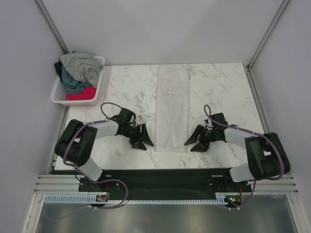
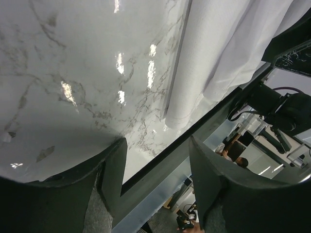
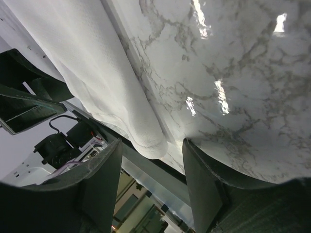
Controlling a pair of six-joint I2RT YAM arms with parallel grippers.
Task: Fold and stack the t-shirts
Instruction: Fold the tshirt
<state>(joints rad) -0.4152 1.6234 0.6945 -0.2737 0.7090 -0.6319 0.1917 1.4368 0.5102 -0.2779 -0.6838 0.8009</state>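
While flat on marble table (image 1: pixel 126 87), folded to a long strip mid-frame: white t-shirt (image 1: pixel 173 107). Upper left, white basket (image 1: pixel 59 97) heaped with grey-green, teal, red-pink t-shirts (image 1: pixel 80 68). Flanking strip's lower end, left gripper (image 1: pixel 142 143) and right gripper (image 1: pixel 191 144), jaws spread, empty.

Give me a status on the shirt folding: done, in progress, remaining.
Done: the white shirt lies on the table, apparently folded lengthwise into a narrow strip. In hand: the left tool and right tool, both open, flank its near end, gripping nothing. Left: folding that strip crosswise, then the grey-green shirt, teal shirt and red-pink shirt heaped in the basket; no stack exists yet.
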